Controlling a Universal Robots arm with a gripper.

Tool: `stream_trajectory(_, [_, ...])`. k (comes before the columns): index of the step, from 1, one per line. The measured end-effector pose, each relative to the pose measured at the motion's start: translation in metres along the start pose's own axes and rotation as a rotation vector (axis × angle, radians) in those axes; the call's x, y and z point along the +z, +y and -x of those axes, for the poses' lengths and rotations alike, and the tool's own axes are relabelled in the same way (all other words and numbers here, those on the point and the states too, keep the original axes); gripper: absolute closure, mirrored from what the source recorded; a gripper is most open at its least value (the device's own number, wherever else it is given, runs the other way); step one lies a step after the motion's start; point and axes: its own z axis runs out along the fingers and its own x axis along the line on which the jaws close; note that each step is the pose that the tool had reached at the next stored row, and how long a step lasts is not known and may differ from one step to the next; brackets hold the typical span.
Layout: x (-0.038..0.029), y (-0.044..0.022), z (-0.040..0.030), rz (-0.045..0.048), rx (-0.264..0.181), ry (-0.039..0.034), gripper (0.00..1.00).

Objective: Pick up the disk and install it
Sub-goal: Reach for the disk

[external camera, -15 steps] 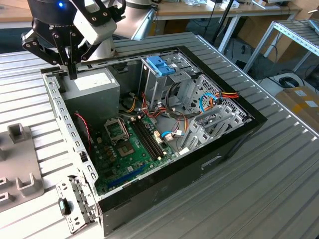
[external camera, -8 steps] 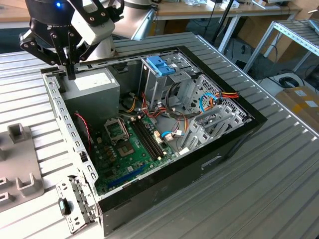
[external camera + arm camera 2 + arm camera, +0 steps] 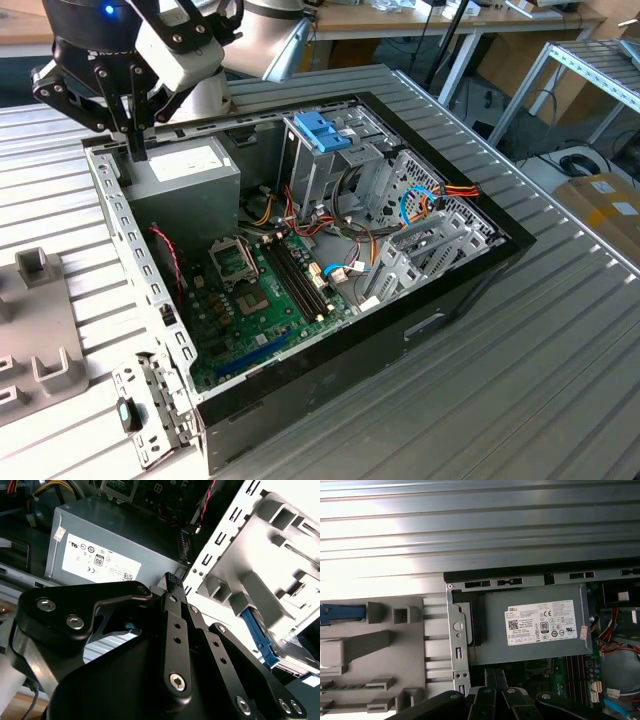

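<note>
My gripper hangs over the power supply at the far corner of the case, jaws clenched on nothing. The disk sits slotted in the grey rack just outside the case, blue edge exposed, I judge for easy grasping.

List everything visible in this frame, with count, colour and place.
Open metal desktop computer case: one, black and grey, on the ribbed metal table.
Boxy metal power supply with white label: one, grey, case corner.
Circuit motherboard: one, green, case floor.
Bare plastic bracket: one, blue, atop the drive cage.
Moulded plastic holder tray: one, grey, beside the case at the exterior view's left, holding a blue-edged part, possibly the disk.
Gripper: one, black, shut, above the case wall.
</note>
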Motion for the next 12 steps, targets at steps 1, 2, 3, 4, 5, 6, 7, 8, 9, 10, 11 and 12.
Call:
stream_trajectory(1, [-0.0001,-0.0001,-0.0008,-0.0001,0.000,0.0000,0.90])
stream_trajectory(2, [-0.0001,-0.0001,-0.0016,-0.0001,0.000,0.0000,0.90])
stream_trajectory(3, [-0.0001,-0.0002,-0.0022,-0.0001,0.000,0.0000,0.90])
stream_trajectory(4, [-0.0001,-0.0002,-0.0027,-0.0001,0.000,0.0000,0.90])
stream_trajectory(5, [-0.0001,-0.0002,-0.0031,0.0000,0.000,0.0000,0.90])
stream_trajectory(6, [-0.0001,-0.0003,-0.0037,-0.0001,0.000,0.0000,0.90])
stream_trajectory(7, [-0.0001,-0.0003,-0.0042,-0.0001,0.000,0.0000,0.90])
stream_trajectory(8, [-0.0001,-0.0004,-0.0049,0.0000,0.000,0.0000,0.90])
stream_trajectory(9, [-0.0002,-0.0004,-0.0056,0.0000,0.000,0.0000,0.90])
stream_trajectory(10, [-0.0002,-0.0005,-0.0060,0.0000,0.000,0.0000,0.90])
stream_trajectory(11, [-0.0002,-0.0005,-0.0063,0.0000,0.000,0.0000,0.90])
stream_trajectory(12, [-0.0002,-0.0005,-0.0069,-0.0001,0.000,0.0000,0.90])
